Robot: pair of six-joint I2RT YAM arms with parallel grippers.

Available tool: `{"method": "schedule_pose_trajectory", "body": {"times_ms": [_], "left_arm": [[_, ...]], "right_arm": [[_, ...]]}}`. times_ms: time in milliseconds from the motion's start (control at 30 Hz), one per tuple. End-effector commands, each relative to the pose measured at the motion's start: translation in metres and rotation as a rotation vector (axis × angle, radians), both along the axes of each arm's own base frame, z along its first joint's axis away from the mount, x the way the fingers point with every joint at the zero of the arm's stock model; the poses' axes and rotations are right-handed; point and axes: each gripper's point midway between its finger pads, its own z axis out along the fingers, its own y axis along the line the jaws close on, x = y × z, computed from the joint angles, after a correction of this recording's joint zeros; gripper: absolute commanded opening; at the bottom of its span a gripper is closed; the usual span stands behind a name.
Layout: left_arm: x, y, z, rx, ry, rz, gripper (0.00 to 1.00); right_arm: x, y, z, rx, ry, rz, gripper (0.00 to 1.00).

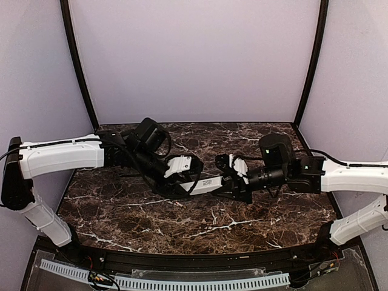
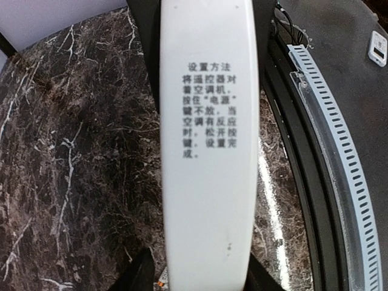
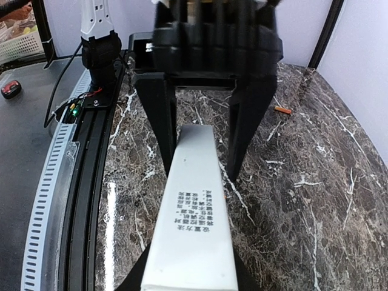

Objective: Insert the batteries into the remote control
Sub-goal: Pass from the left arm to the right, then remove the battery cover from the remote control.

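Where the two arms meet over the middle of the marble table [image 3: 315, 200], the remote control [image 1: 203, 185] spans the gap between them, its white back with printed black text facing up, and it looks raised off the stone. One orange battery [image 3: 282, 110] lies on the table beyond the left arm's fingers, well apart from the remote. A black rail [image 3: 88, 182] and a perforated grey strip [image 3: 45, 206] run along the near edge. Off the table sit a small red-and-black object [image 3: 9, 90] and a pale basket [image 3: 18, 43]; its contents are too blurred to tell. The left gripper [image 3: 203, 173] has its dark fingers [image 3: 163, 139] open around one end. The right gripper [image 1: 225, 180] clamps the other end; in its own view only dark slivers of its fingers show beside the remote.
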Motion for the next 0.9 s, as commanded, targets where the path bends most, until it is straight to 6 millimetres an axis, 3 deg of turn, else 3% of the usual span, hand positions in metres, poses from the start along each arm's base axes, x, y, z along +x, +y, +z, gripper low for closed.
{"method": "schedule_pose_trajectory", "body": {"times_ms": [0,167,267,400,633,867], "left_arm": [[0.017,0.006,0.034,-0.103,-0.148,0.094,0.54],[0.014,0.01,0.045,-0.154,-0.175,0.097,0.66],[0.019,0.013,0.059,-0.19,-0.195,0.146,0.83],[0.029,0.021,0.085,-0.28,-0.194,0.261,0.98],[0.058,0.054,0.135,-0.551,-0.116,0.613,0.99],[0.066,0.048,0.132,-0.611,0.159,0.734,0.93]], "right_arm": [[-0.004,0.003,0.02,0.093,-0.038,0.006,0.0],[-0.001,0.003,0.017,0.098,-0.046,-0.008,0.0],[0.002,0.001,0.016,0.102,-0.055,-0.031,0.0],[0.009,-0.005,0.023,0.143,-0.095,-0.087,0.0],[0.024,-0.02,0.052,0.265,-0.227,-0.203,0.0],[0.034,-0.027,0.075,0.35,-0.33,-0.268,0.0]]}}
